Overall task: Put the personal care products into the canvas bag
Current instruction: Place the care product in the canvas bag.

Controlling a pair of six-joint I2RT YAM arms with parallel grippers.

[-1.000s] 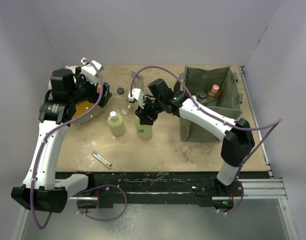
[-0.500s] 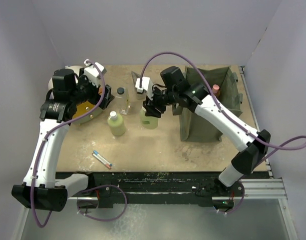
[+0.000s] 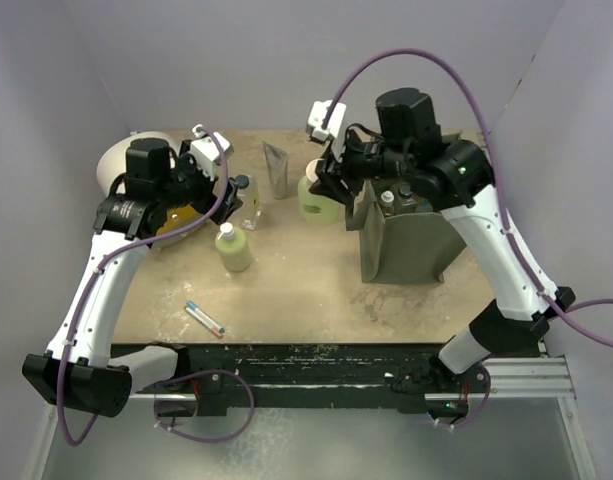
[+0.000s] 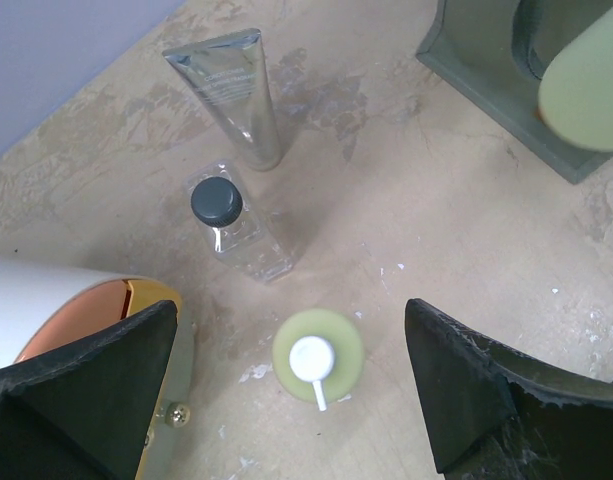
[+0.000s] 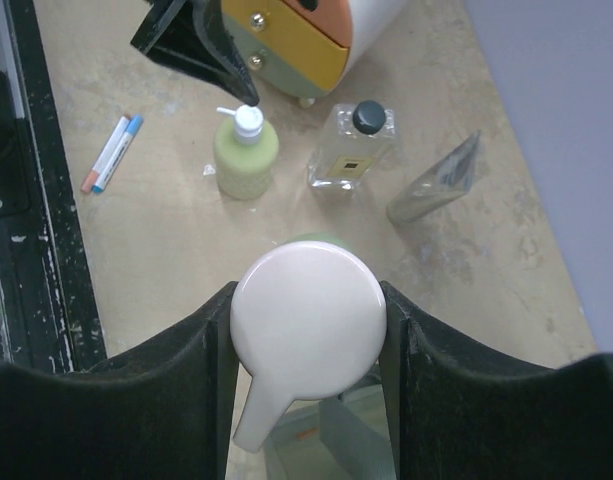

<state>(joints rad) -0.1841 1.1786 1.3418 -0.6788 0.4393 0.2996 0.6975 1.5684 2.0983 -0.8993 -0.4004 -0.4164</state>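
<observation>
A red-marked and a blue-marked pen (image 3: 204, 318) lie at seven o'clock on the bench (image 3: 306, 290). A white-and-orange domed box (image 3: 119, 162) sits at ten o'clock.

Both arms (image 3: 91, 300) – white shells, black joints, black bases; purple cable (image 3: 406, 53) along each; fingers (image 4: 466, 390) matte black.

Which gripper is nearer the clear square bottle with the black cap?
Left. The left gripper hovers beside the clear bottle; right gripper is by the olive canvas bag.
</observation>
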